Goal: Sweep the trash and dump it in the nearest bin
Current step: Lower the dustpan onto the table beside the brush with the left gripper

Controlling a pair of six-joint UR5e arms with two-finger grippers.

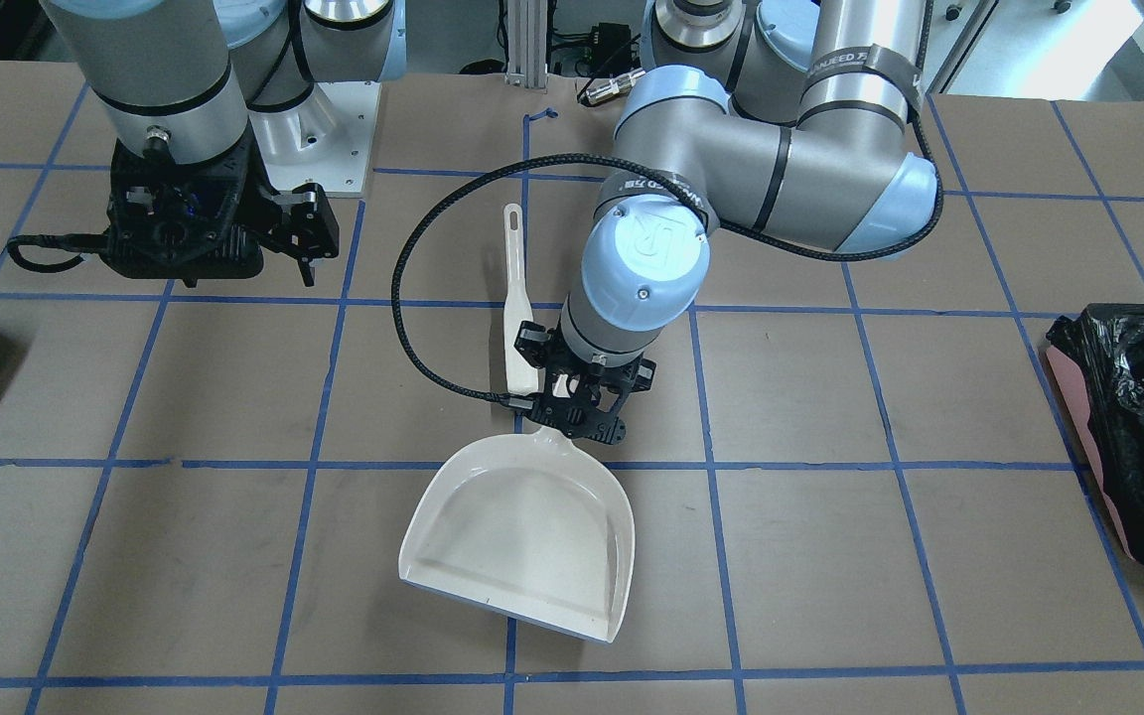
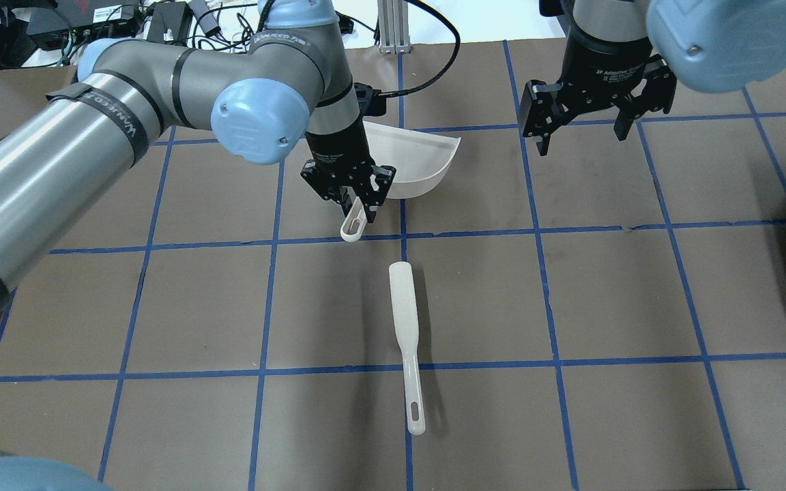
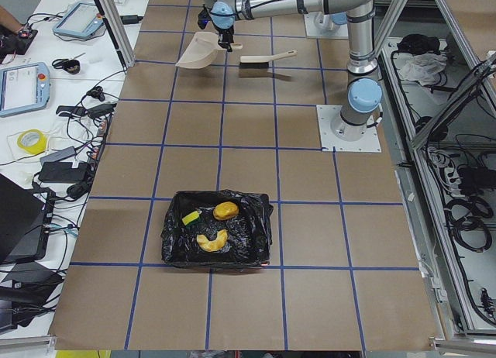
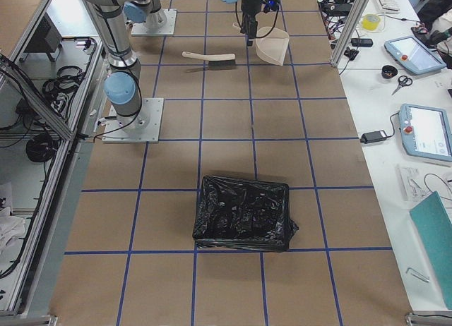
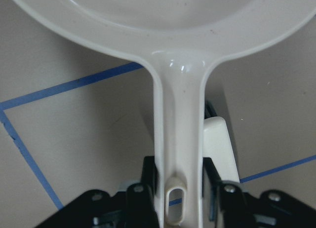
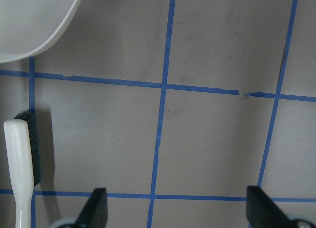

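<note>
A wide brown counter (image 2: pixel 161 307), taped into a blue grid, fills the scene. The robot's left arm (image 2: pixel 93 143) stretches out over the middle of it, and the right arm (image 1: pixel 165 89) hangs closer to the base. At the counter's end on the robot's left sits the bin (image 3: pixel 174 234), lined with a crinkled black bag and well apart from both arms. A cream dustpan (image 1: pixel 522 536) is near the counter's centre, its open mouth pointing away from the robot. It is lifted off the surface. The left hand (image 2: pixel 352 204) is clenched on its handle from above. A cream brush (image 2: pixel 406 327) lies flat just on the robot's side of the dustpan, handle toward the robot, touched by neither hand. The right hand (image 2: pixel 583 140) hovers released, fingers spread, grasping nothing. The trash lies inside the bin: a golden-brown roll (image 3: pixel 226 211), a tan croissant (image 3: pixel 211 239) and a yellow wedge (image 3: pixel 191 218).
</note>
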